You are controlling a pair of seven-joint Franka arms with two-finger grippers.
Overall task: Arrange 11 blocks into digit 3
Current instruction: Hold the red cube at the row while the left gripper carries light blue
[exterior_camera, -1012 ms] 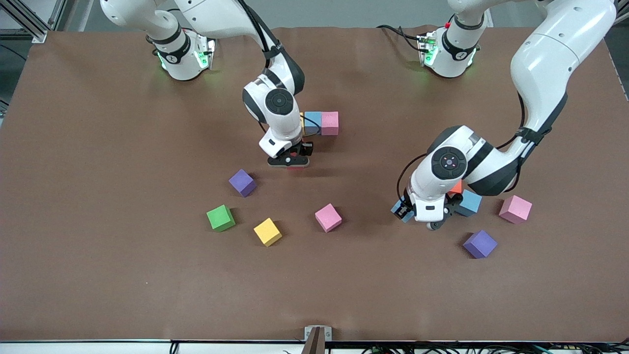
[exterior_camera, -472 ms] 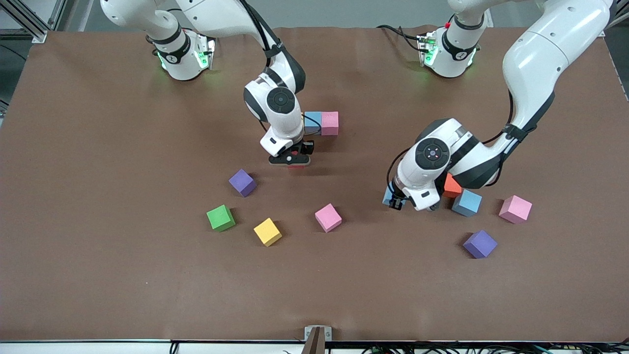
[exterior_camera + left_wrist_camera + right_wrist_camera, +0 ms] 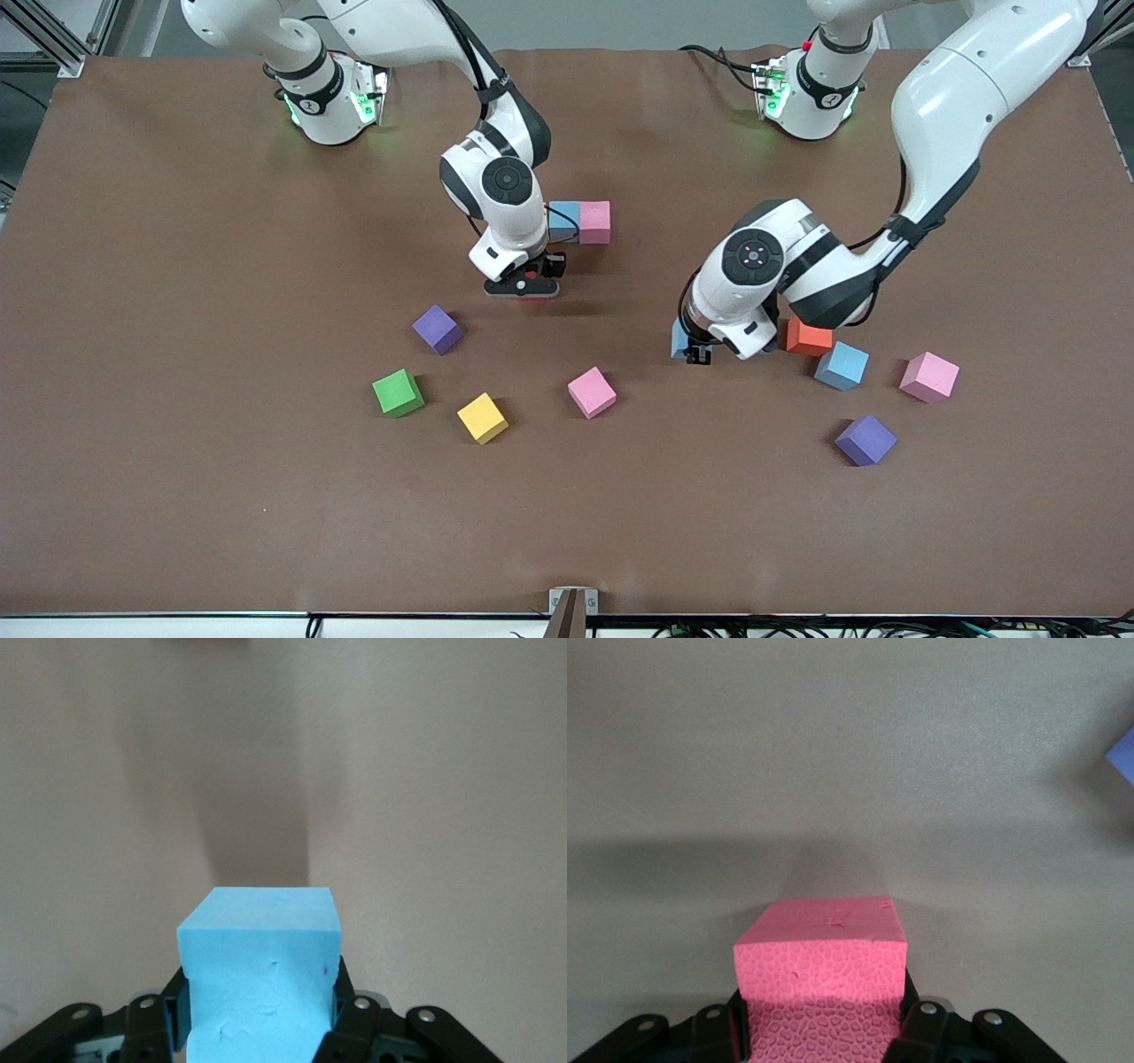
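Nearest the front camera: purple cube [image 3: 866, 439] toward the left arm's end; yellow cube [image 3: 483, 417], green cube [image 3: 398, 392] and a pink cube [image 3: 592, 392] sit loose and apart toward the right arm's end, another purple cube [image 3: 437, 329] a bit farther back; second pink cube [image 3: 929, 377] and a light blue cube [image 3: 842, 365] near the left arm, orange cube [image 3: 808, 337] just beside that blue one and partly under the arm; left gripper [image 3: 697, 351] hangs over bare table between the loose pink cube and the orange cube, fingers [image 3: 350, 1014] clamped on a light blue block [image 3: 261, 970] (block is clear of the table in the wrist view); right gripper [image 3: 524, 288] is low over the table, fingers pinching a red block [image 3: 821, 979] that reads pinkish in its wrist view; farthest back, a blue cube [image 3: 563, 221] and pink cube [image 3: 594, 221] touch side by side in a row, the only bit of the digit visible, with the right arm covering whatever continues the row.
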